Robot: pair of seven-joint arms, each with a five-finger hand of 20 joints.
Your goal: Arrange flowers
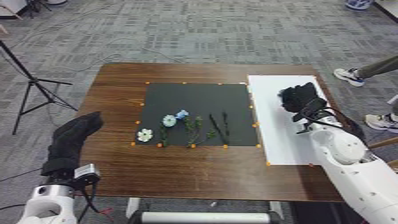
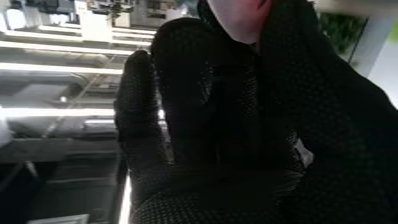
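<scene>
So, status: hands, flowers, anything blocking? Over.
Right hand over white sheet, something pink in its fingers. Left hand open at table's left edge. Flowers on dark mat, nothing over them.

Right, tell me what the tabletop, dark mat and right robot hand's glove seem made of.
Tabletop: wood or wood-look laminate with a slight sheen, by its brown grain. Dark mat: perhaps card or felt, by its flat, matte look; I can't say which. Right robot hand: dull black fabric glove, by its textured weave.

Flowers point(image 1: 169, 120) on mat point(image 1: 187, 95); mat on table point(image 1: 195, 175), left of sheet point(image 1: 289, 145).
</scene>
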